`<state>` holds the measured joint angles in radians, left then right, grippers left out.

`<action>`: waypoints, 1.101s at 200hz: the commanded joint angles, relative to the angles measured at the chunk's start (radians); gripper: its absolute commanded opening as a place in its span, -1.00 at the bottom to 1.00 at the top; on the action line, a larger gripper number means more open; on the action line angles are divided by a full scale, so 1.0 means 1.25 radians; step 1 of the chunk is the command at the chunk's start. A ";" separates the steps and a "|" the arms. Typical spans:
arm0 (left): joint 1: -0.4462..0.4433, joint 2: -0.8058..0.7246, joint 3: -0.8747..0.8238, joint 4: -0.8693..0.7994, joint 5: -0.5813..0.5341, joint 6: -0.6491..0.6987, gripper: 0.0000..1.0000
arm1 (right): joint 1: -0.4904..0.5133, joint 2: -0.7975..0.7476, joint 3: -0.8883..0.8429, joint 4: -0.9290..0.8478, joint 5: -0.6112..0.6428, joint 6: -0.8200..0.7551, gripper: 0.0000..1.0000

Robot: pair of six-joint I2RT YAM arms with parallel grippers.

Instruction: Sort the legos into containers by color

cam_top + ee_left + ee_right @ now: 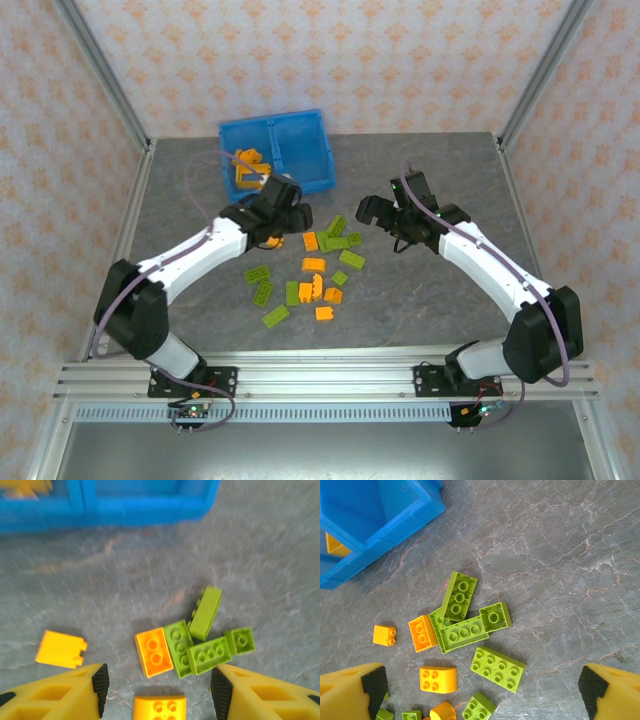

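Left wrist view: my left fingers (100, 686) gape empty with an orange lego (160, 707) between them, probably light, stiff, slick; I'd pinch its flat sides.

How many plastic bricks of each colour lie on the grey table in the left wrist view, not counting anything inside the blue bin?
Lime green studded plastic bricks: 4
Orange studded plastic bricks: 3
Total: 7
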<state>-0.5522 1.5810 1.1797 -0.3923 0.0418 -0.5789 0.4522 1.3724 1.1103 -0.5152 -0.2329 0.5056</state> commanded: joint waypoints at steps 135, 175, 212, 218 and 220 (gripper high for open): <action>-0.036 0.258 0.038 0.050 -0.008 -0.039 -0.05 | 0.005 -0.024 -0.003 0.002 0.019 0.003 0.99; -0.036 0.249 0.038 0.032 -0.045 -0.031 -0.21 | 0.004 -0.025 -0.003 0.003 0.017 0.008 0.99; -0.036 0.241 0.059 0.001 -0.087 -0.005 -0.41 | 0.004 -0.028 -0.004 0.003 0.016 0.009 0.99; -0.036 0.239 0.063 -0.004 -0.091 -0.001 -0.43 | 0.004 -0.028 -0.004 0.003 0.016 0.009 0.99; -0.036 0.238 0.065 -0.007 -0.092 0.000 -0.44 | 0.004 -0.028 -0.004 0.002 0.016 0.009 0.99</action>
<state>-0.5896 1.9026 1.2160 -0.3447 0.0013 -0.6109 0.4519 1.3582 1.1099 -0.5144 -0.2287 0.5056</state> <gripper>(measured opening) 0.303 0.994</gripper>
